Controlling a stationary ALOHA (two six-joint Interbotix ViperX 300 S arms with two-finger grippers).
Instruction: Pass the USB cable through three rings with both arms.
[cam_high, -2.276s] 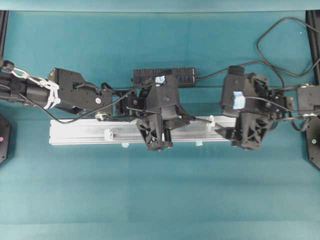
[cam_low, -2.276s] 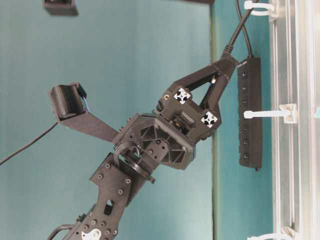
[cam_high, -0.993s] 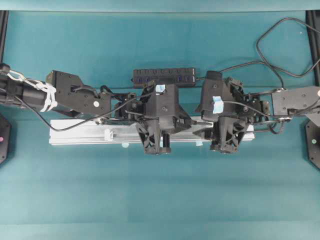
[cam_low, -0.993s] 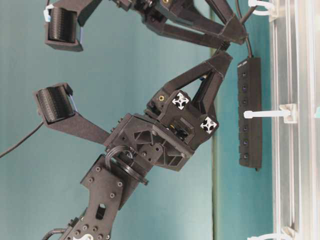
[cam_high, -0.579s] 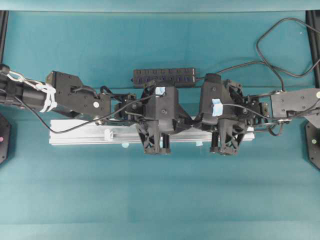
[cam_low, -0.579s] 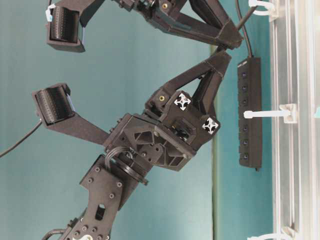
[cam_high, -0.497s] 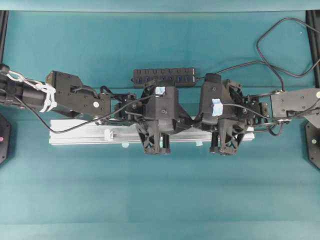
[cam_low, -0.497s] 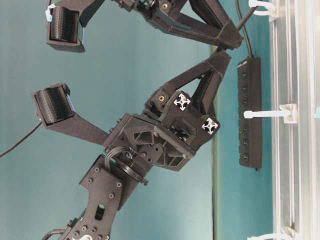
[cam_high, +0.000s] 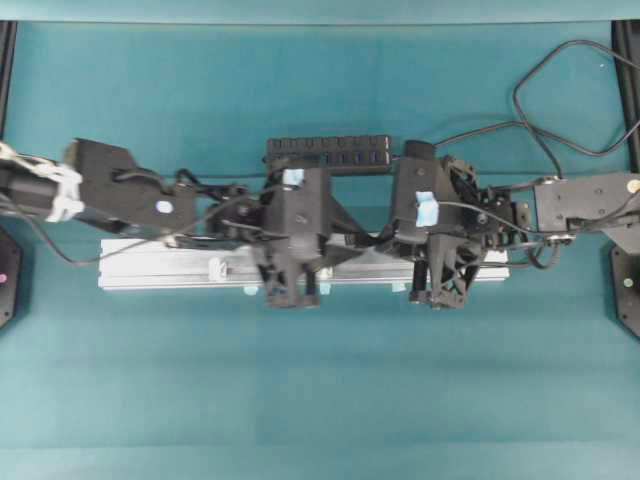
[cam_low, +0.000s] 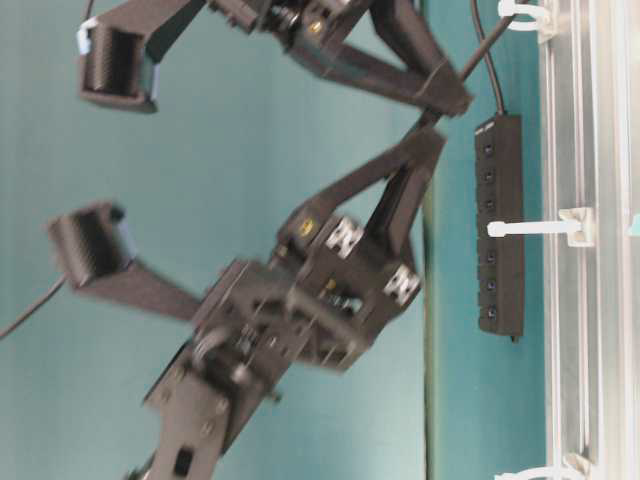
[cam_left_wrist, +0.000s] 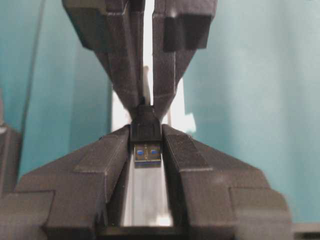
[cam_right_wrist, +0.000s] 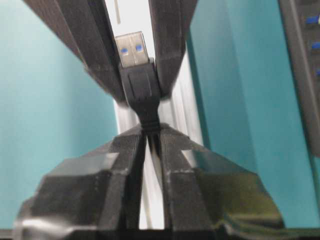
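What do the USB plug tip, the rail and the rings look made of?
USB plug: bright metal shell around a blue insert, black matte moulded body, likely plastic. Rail: silvery, long straight grooves, looks like extruded aluminium. Ring: translucent white, glossy, probably plastic.

- The left gripper (cam_high: 352, 243) has moved slightly left since 1 second ago, its jaws now spread beside the USB plug (cam_left_wrist: 146, 142).
- The right gripper (cam_high: 375, 240) has closed on the USB cable (cam_right_wrist: 148, 120) just behind the plug.
- The left arm looks motion-blurred in the table-level view, probably still retreating.
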